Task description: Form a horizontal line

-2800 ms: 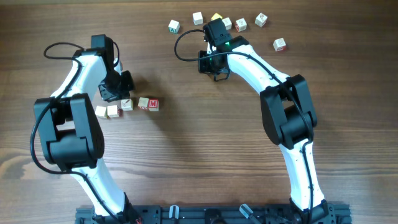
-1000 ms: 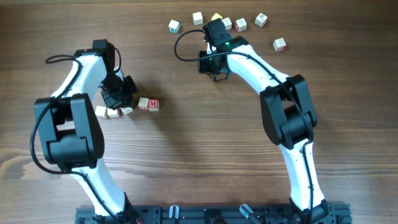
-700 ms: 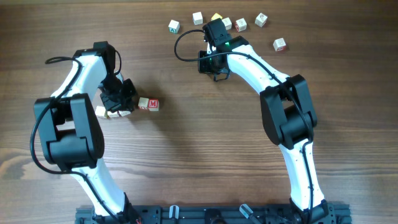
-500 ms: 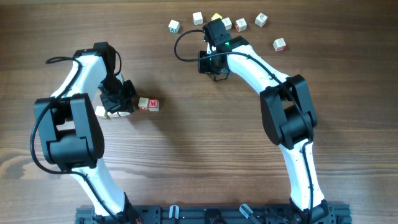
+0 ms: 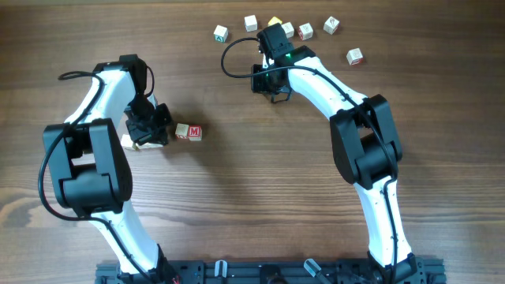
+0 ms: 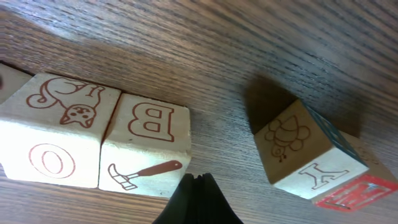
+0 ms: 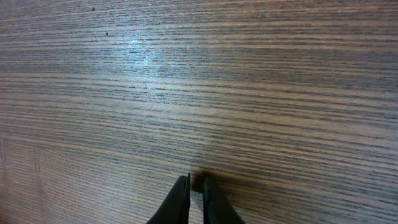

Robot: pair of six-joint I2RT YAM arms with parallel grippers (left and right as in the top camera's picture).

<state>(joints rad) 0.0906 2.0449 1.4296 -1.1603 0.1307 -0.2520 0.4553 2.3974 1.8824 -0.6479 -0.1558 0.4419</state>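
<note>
The horizontal line is a short row of pale letter cubes. In the left wrist view a cube with a cat and a red O (image 6: 59, 140) sits edge to edge with a B-and-hammer cube (image 6: 146, 146). Across a gap lies a turned cube with a bee and a Y (image 6: 308, 152). My left gripper (image 6: 199, 180) is shut, its tip at the B cube's near corner, holding nothing. From overhead the left gripper (image 5: 155, 130) covers the middle of the row, and the red M cube (image 5: 195, 132) ends it. My right gripper (image 7: 196, 183) is shut over bare wood.
Several loose letter cubes lie along the table's far edge, among them a green-marked cube (image 5: 221, 33), a white cube (image 5: 251, 23) and a red-marked cube (image 5: 355, 56). The right gripper (image 5: 272, 88) hovers just in front of them.
My left gripper has slid down, pushing the offset third cube in beside the two left cubes. The M pair and the right arm have not moved.
</note>
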